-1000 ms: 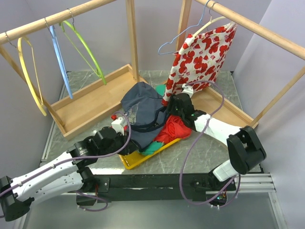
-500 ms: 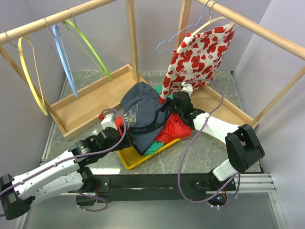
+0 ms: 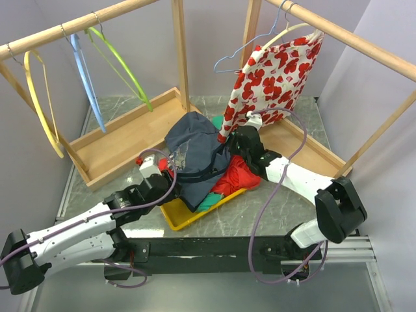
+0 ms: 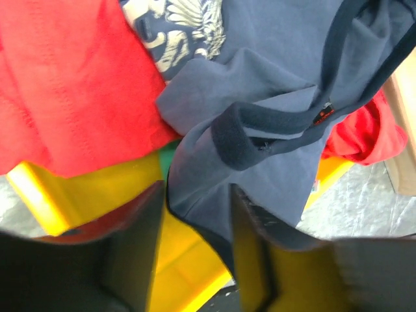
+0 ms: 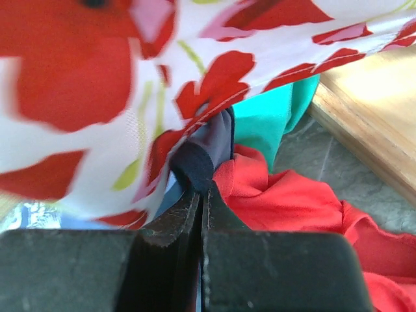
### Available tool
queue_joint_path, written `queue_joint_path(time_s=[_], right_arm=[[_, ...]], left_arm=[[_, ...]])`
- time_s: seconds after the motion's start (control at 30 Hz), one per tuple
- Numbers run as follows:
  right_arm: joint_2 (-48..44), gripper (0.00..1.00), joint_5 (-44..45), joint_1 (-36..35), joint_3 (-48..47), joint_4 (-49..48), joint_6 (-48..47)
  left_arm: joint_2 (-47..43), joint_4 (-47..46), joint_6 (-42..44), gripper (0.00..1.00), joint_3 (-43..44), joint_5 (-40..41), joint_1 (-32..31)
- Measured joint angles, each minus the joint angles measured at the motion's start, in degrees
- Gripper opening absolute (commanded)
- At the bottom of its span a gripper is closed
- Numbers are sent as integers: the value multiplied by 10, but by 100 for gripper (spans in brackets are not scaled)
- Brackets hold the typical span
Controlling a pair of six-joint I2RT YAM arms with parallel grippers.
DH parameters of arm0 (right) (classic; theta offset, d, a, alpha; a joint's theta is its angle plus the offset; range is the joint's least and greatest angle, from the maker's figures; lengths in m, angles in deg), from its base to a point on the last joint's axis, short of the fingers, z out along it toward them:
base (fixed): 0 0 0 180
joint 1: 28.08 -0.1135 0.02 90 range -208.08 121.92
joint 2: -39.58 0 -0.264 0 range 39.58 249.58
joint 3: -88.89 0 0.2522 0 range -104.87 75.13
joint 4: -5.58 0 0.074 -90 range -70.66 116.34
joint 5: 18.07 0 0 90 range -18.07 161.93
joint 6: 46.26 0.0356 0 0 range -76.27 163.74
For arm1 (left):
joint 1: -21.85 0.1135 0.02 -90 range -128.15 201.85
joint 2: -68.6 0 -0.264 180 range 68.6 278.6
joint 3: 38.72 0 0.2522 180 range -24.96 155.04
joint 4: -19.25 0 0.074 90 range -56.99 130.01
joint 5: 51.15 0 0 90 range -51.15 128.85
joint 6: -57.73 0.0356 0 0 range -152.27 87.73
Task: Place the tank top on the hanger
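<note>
The dark navy tank top [image 3: 195,153] lies heaped over a yellow tray, its thick strap and small orange-red mark visible in the left wrist view [image 4: 279,97]. My left gripper [image 3: 170,170] is at the heap's left edge. It stands open [image 4: 195,195] with the tank top's lower edge hanging between its fingers. My right gripper [image 3: 233,148] is shut [image 5: 201,192] on a rolled navy edge of the tank top [image 5: 195,166], under the hanging flowered cloth. The lime-green hanger [image 3: 123,68] hangs bare on the left rail, far from both grippers.
The yellow tray [image 3: 179,218] also holds a red garment [image 3: 237,175] and teal cloth. A white cloth with red flowers [image 3: 273,75] hangs from the right rail, brushing my right wrist. A blue hanger [image 3: 84,84] and a yellow hanger [image 3: 39,104] hang beside the green one, above a wooden base [image 3: 123,140].
My right gripper has shut on the tank top's edge. My left gripper moved down against the heap, with its jaws now apart. The green and blue hangers have swung slightly.
</note>
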Motion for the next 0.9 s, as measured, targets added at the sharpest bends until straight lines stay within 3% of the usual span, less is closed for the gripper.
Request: queue_joint_path(time_s=[0.17, 0.47, 0.63, 0.9], right_arm=[[-35, 0, 2, -9, 5, 2, 6], [-127, 0, 6, -25, 5, 22, 10], [-185, 0, 5, -33, -28, 31, 10], [-223, 0, 1, -44, -222, 14, -4]], left_arm=[[21, -55, 2, 1, -6, -7, 0], [20, -40, 35, 1, 54, 3, -1], [-6, -51, 101, 1, 198, 29, -1], [58, -151, 240, 1, 463, 84, -1]])
